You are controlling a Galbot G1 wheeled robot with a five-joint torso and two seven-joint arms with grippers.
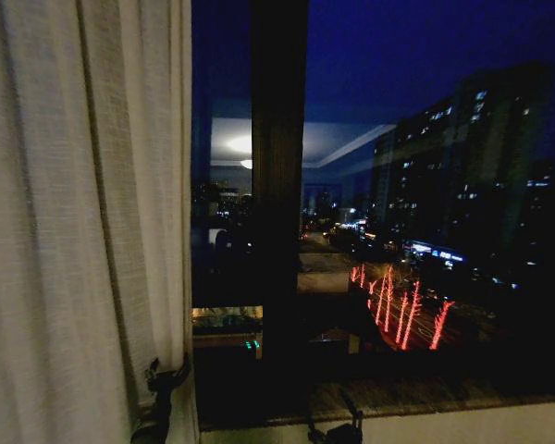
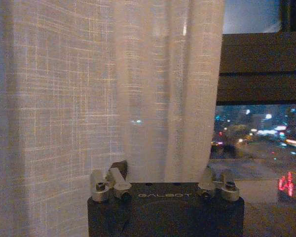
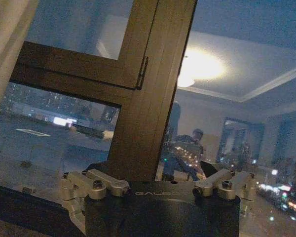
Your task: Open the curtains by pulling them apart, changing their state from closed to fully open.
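The curtain (image 1: pixel 74 213) hangs gathered at the left of the window (image 1: pixel 425 203), its right edge beside the dark upright frame (image 1: pixel 277 185), leaving the glass to the right bare with night city lights behind it. The left gripper (image 1: pixel 166 377) sits low at the curtain's right edge, against the fabric; in the left wrist view the gripper (image 2: pixel 165 177) has its fingers spread wide with the curtain (image 2: pixel 113 98) hanging between them, not pinched. The right gripper (image 1: pixel 344 427) is low by the sill (image 1: pixel 444 398), and its fingers are spread wide around nothing (image 3: pixel 163 180).
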